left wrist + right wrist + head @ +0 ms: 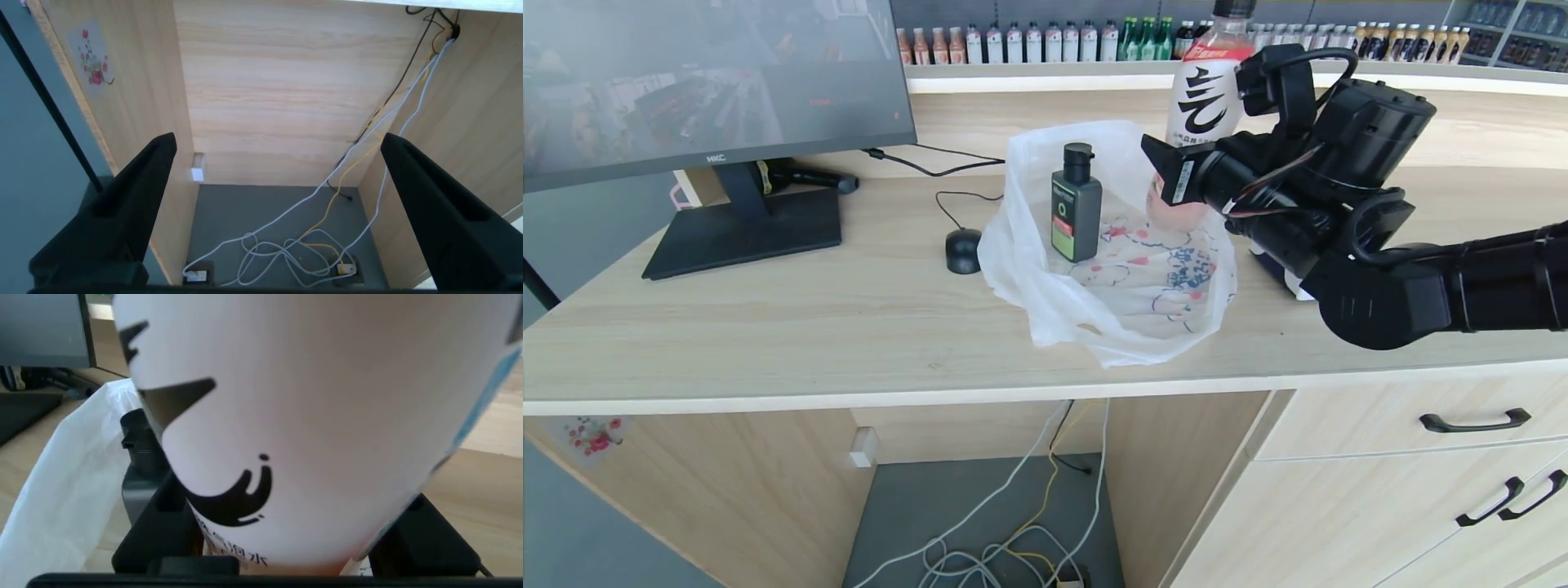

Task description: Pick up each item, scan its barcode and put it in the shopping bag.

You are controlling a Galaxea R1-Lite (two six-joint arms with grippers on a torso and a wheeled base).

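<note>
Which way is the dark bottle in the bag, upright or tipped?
Upright. The dark bottle stands on its base inside the open shopping bag, cap on top.

A monitor (711,82) stands at the far left of the wooden counter (809,327), with a black mouse (964,250) to its right. Loose cables (1013,531) lie on the floor beneath the counter. Drawers (1421,457) sit at the near right, and a row of drinks (1029,42) lines the far shelf.

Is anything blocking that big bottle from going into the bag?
Nothing visible does. The bottle, held by the right gripper, hangs at the open bag's far right edge. A dark bottle already stands inside, toward the robot's left, apart from it.
</note>
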